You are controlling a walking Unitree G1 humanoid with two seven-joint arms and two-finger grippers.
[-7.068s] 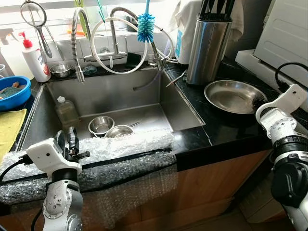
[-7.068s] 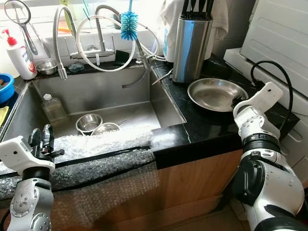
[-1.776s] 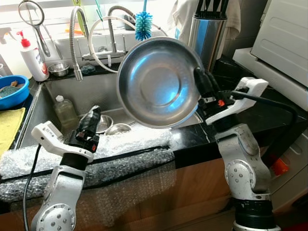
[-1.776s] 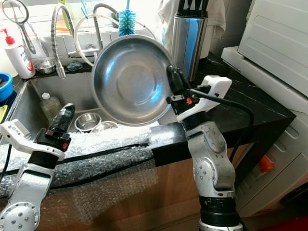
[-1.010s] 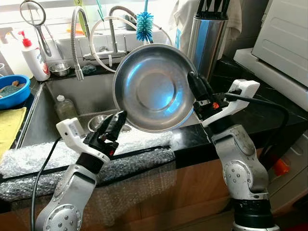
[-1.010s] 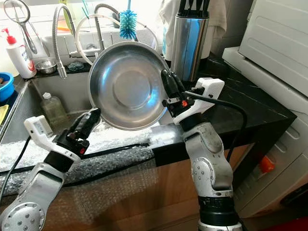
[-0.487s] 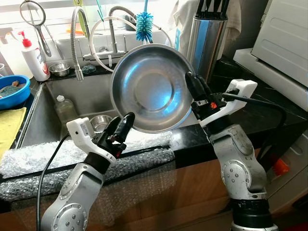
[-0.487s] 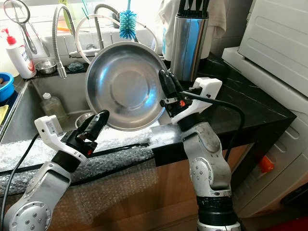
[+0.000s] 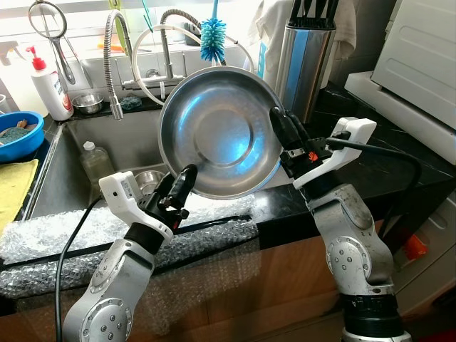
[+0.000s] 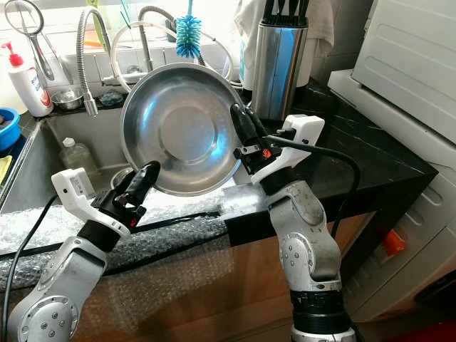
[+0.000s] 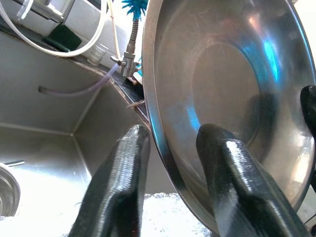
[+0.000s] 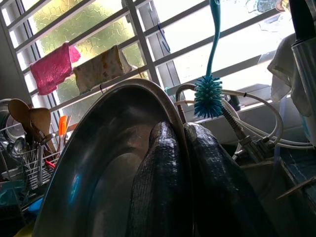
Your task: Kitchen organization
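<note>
A large steel bowl (image 9: 217,132) is held upright on edge above the sink's front edge, its hollow facing me. My right gripper (image 9: 282,134) is shut on its right rim, and its fingers (image 12: 160,182) pinch the rim in the right wrist view. My left gripper (image 9: 182,184) is at the bowl's lower left rim and stands open. In the left wrist view the bowl (image 11: 232,94) has its rim running between the two fingers (image 11: 123,182), one on the back and one inside.
Below lies the steel sink (image 9: 142,146) with small bowls (image 9: 148,182) and a bottle (image 9: 97,162). Bubble wrap (image 9: 64,231) covers its front edge. A knife block (image 9: 306,60) stands on the black counter (image 9: 388,167). A blue bowl (image 9: 18,135) and soap bottle (image 9: 48,82) are at left.
The right gripper lifted the bowl off the counter and has carried it left over the sink edge. The left gripper rose and reached in until its fingers straddle the bowl's lower rim.
</note>
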